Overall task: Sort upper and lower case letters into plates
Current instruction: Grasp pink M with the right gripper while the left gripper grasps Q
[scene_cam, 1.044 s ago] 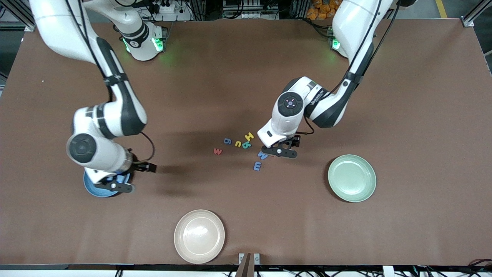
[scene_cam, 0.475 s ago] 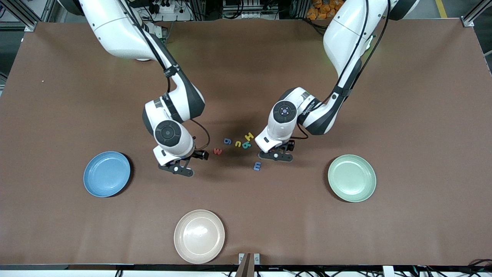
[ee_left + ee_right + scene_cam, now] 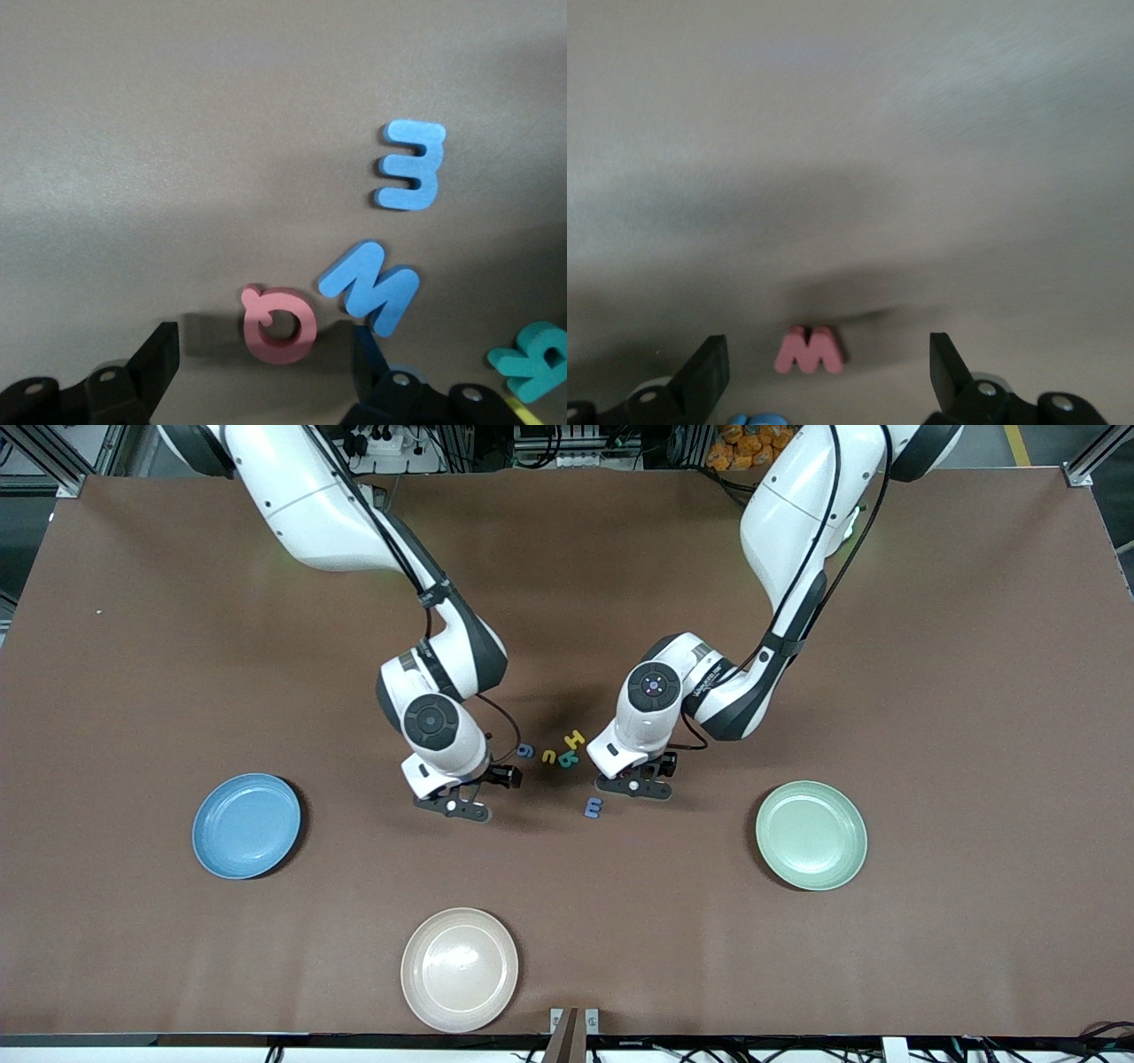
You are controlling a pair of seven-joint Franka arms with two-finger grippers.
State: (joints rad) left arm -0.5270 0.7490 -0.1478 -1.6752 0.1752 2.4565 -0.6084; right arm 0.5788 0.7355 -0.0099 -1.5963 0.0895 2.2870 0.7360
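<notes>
Letters lie clustered mid-table between both low-hanging grippers. The left gripper [image 3: 631, 786] hovers with fingers spread wide over the brown table [image 3: 567, 921]; its wrist view shows a small flat pink-red foam letter Q [image 3: 279, 325] lying between the fingertips [image 3: 162, 354], untouched, a part the front view hides under the arm. Just past it lie a flat blue foam capital M [image 3: 369, 288] and a flat blue foam lowercase m [image 3: 593, 807], with a teal foam letter [image 3: 536, 359] at one edge. The right gripper [image 3: 454, 808] is likewise open; its wrist view shows a small pink-red foam w [image 3: 808, 351] on the table between the fingers, also hidden from the front. Between the grippers sit a blue g [image 3: 525, 751], yellow n [image 3: 549, 756] and yellow H [image 3: 575, 738]. The sky-blue round plate [image 3: 246, 825] lies toward the right arm's end, the mint-green round plate [image 3: 811, 835] toward the left arm's end, both holding no letters.
</notes>
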